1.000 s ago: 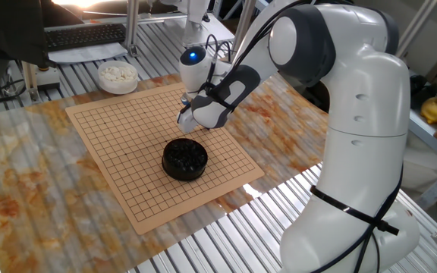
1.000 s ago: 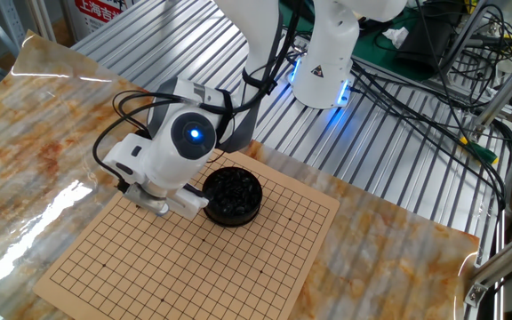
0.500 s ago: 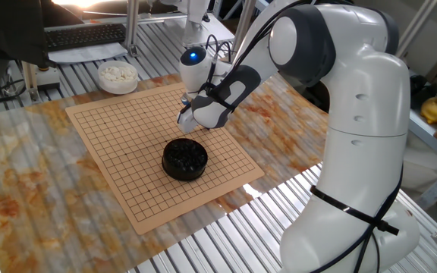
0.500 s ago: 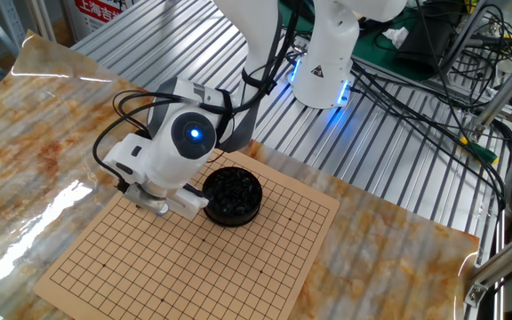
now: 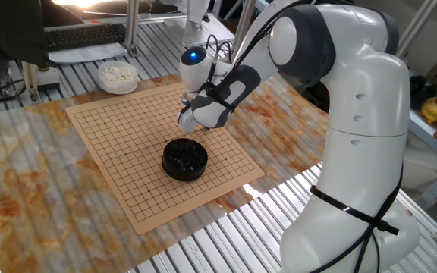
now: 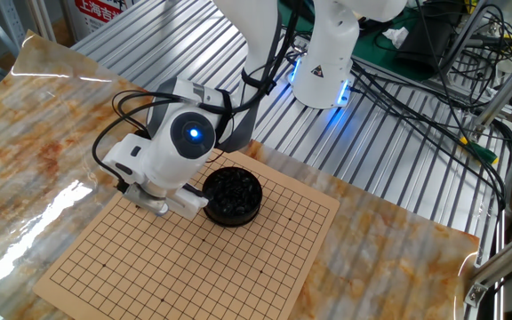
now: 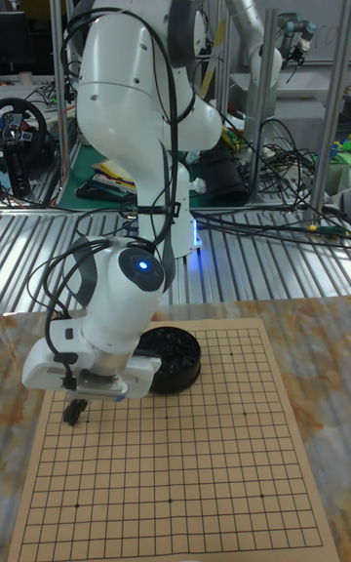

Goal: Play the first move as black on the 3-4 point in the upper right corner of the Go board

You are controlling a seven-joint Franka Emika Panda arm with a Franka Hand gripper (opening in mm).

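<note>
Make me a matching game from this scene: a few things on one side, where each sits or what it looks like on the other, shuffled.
Things:
1. black bowl
2. white bowl
3. end effector
4. board

Descriptions:
A. tan wood with a black grid
B. off the board, past its edge, filled with pale stones
C. standing on the board, full of dark stones
D. low over the grid, beside the black bowl

Pairs: 1-C, 2-B, 3-D, 4-A
</note>
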